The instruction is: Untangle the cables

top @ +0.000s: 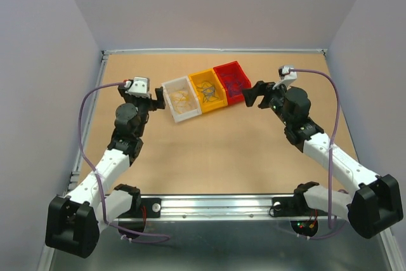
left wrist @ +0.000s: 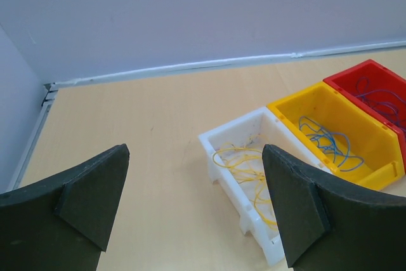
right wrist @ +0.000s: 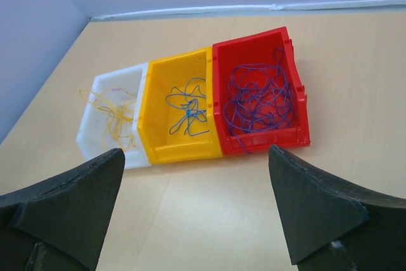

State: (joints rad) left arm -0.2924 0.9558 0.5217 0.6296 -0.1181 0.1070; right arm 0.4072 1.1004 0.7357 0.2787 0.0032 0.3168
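edges / room: table (top: 216,157) is closed in on three sides: back wall (top: 216,4) beyond the bins, left side wall (top: 38,93) and right side wall (top: 380,61) outboard of each arm. a pale strip (left wrist: 190,65) runs along the foot of the back wall. open board lies behind both grippers toward the arm bases, and ahead of the left gripper (left wrist: 195,147) out to the back corner

left gripper: jaws wide, nothing between them. white bin (left wrist: 235,124) sits ahead and to its right, one end hidden behind the right-hand finger in the wrist view

right gripper (right wrist: 195,150): jaws wide, holding nothing. the three bins lie straight ahead, framed between its fingers; from overhead the red bin (right wrist: 266,139) is just beyond the fingertips, and i cannot tell whether they touch

bins: white, yellow bin (right wrist: 184,152) and red stand side against side in one row, slanted to the back wall

cables, all inside the bins, hair-thin and curly:
- yellow cables (right wrist: 114,115) in the white bin, loose loops, one strand over the rim
- blue cables (right wrist: 188,109) in the yellow bin, a small knot
- dark purple-blue cables (right wrist: 260,96) in the red bin, the densest tangle
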